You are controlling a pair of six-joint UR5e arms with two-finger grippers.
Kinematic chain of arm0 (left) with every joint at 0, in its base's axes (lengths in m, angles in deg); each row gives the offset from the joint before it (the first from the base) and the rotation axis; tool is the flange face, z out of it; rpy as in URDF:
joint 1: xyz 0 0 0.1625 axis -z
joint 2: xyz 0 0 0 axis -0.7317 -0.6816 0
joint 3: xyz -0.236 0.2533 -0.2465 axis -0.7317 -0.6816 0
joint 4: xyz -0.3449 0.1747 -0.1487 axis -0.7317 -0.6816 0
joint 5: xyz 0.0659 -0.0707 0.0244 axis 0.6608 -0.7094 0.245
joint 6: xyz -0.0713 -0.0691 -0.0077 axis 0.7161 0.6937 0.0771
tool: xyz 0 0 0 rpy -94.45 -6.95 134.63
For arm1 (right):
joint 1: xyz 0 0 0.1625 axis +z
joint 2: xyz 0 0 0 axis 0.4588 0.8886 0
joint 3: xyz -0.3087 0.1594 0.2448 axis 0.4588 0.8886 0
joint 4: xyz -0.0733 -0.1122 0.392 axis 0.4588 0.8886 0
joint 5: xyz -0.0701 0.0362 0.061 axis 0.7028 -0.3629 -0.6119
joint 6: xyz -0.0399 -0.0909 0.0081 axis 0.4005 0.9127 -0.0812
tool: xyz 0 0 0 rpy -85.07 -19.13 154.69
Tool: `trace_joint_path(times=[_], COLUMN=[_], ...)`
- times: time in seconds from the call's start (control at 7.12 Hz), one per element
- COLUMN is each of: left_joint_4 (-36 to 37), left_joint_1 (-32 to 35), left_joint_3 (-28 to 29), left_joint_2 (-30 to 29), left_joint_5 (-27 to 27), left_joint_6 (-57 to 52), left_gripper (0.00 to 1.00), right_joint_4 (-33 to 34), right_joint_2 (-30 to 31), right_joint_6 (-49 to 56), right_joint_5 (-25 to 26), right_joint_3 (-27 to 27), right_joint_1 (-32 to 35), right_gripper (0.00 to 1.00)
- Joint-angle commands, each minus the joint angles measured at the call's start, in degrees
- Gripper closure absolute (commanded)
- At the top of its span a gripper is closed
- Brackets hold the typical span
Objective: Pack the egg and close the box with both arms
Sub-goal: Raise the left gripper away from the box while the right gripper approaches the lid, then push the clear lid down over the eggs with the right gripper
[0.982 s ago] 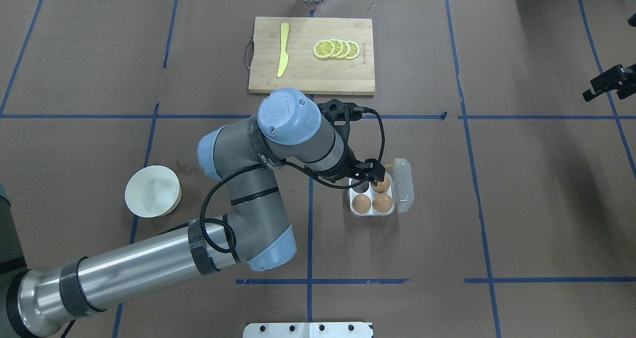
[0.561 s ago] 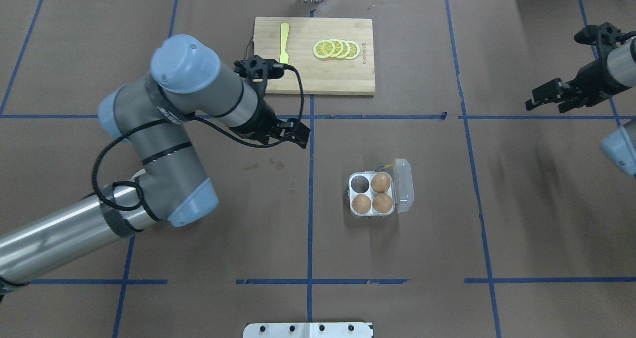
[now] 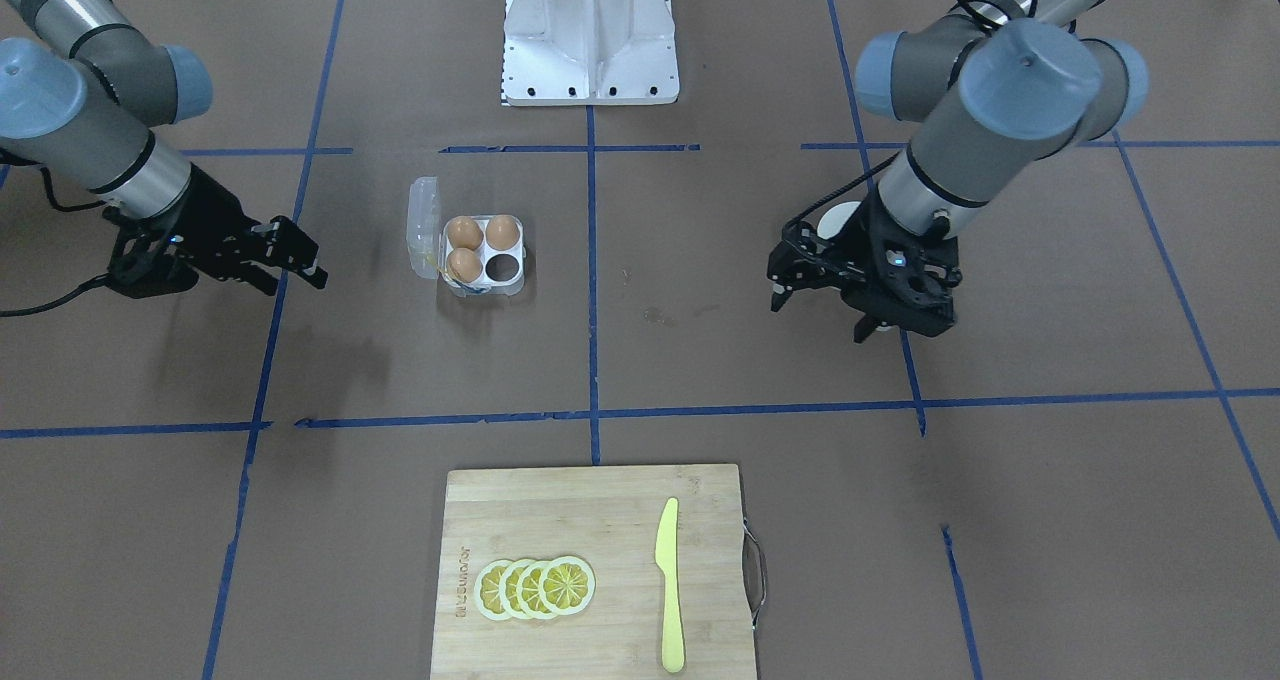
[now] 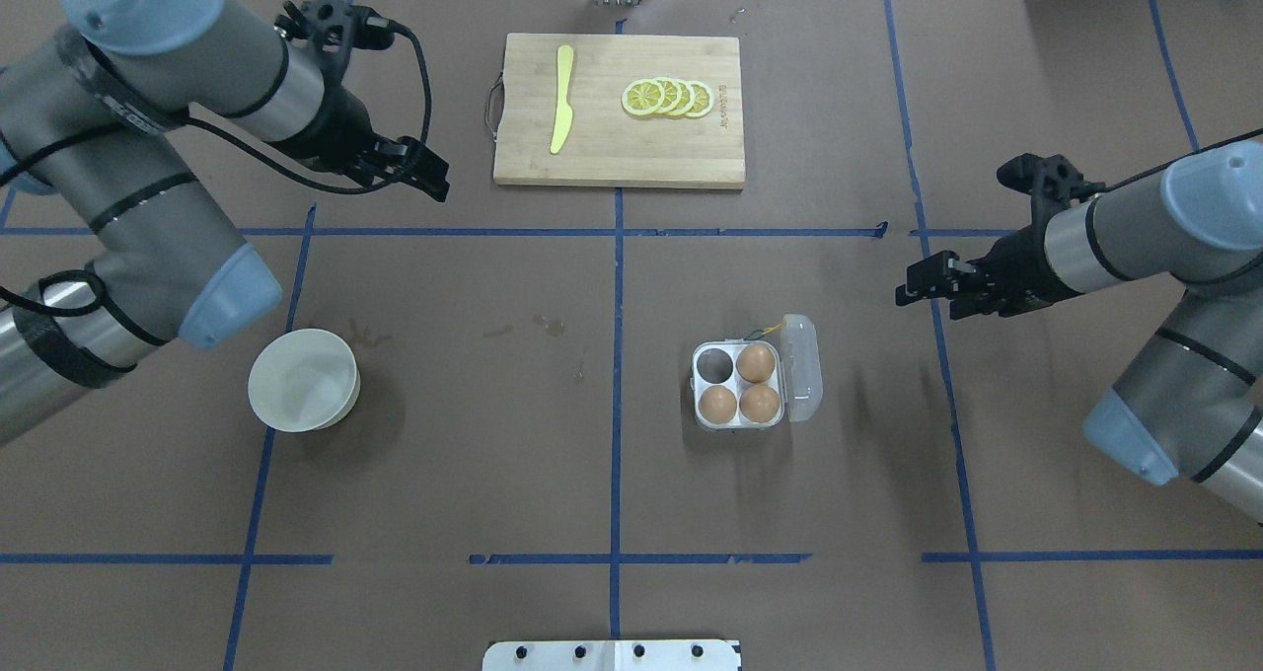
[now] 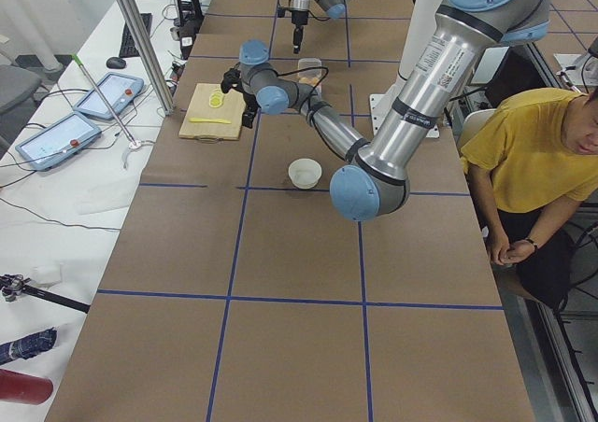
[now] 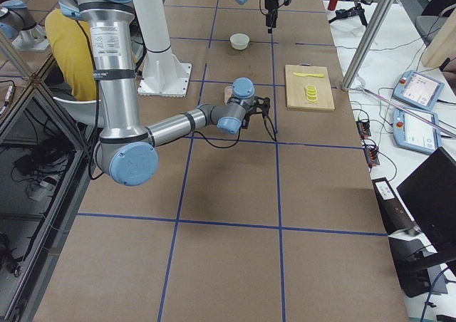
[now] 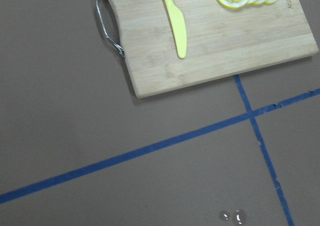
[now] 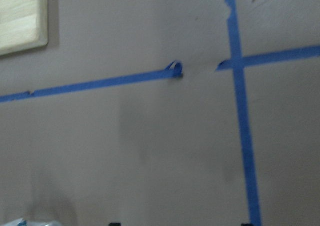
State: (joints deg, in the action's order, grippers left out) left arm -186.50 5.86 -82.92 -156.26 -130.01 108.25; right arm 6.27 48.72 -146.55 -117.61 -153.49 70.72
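Note:
The clear egg box (image 4: 742, 422) (image 3: 520, 245) stands right of the table's middle with its lid (image 4: 801, 370) (image 3: 424, 222) open to the right. It holds three brown eggs (image 4: 757, 362) (image 4: 717, 405) (image 4: 760, 405). The back-left cell (image 4: 712, 363) is empty. My left gripper (image 4: 426, 170) (image 3: 785, 285) is open and empty, up at the back left near the cutting board, far from the box. My right gripper (image 4: 918, 284) (image 3: 300, 255) is open and empty, above the table to the right of the box and a little behind it.
A wooden cutting board (image 4: 631, 153) at the back middle carries a yellow knife (image 4: 561, 99) and lemon slices (image 4: 669, 97). A round white bowl (image 4: 303, 378) stands at the left, under my left arm. The white pedestal (image 3: 590, 35) is at the robot's edge.
My left gripper has drawn away from the box, up and back to the left near the board. My right arm has come in from the right edge toward the box.

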Motion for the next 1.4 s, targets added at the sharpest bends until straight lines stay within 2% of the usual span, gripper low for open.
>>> trace_joint_path(times=[0.0,0.28,0.42,0.56,0.7,0.84,1.12,1.26], left_joint_4=[2.6,2.5,2.5,2.5,2.5,2.5,2.1,2.2], left_joint_1=[3.7,3.7,3.7,3.7,3.8,3.8,4.5,5.6], left_joint_3=[-0.1,-0.1,-0.1,-0.1,-0.2,-0.2,-0.5,-1.0], left_joint_2=[0.3,0.3,0.3,0.3,0.3,0.3,2.0,4.3], left_joint_5=[-0.6,-0.6,-0.6,-0.6,-0.6,-0.6,-0.7,-0.7], left_joint_6=[-6.0,-6.0,-6.0,-6.0,-6.0,-6.0,-6.2,-10.3], left_gripper=[0.03,0.02,0.02,0.02,0.02,0.02,0.02,0.02], right_joint_4=[0.3,0.4,2.5,11.0,14.8,15.5,15.9,15.6], right_joint_2=[-0.8,-2.6,-8.7,-17.5,-17.6,-16.5,-12.2,-8.9], right_joint_6=[-1.5,-1.9,-7.7,-11.2,-10.9,-10.7,-10.7,-10.5], right_joint_5=[2.6,4.5,6.5,9.0,8.7,7.8,1.1,-1.2], right_joint_3=[-1.8,-1.8,-1.6,-1.9,-5.1,-8.8,-10.5,-10.6], right_joint_1=[-4.2,-6.3,-9.4,-11.2,-11.0,-10.0,-2.1,2.9], right_gripper=[1.00,1.00,1.00,1.00,1.00,1.00,1.00,1.00])
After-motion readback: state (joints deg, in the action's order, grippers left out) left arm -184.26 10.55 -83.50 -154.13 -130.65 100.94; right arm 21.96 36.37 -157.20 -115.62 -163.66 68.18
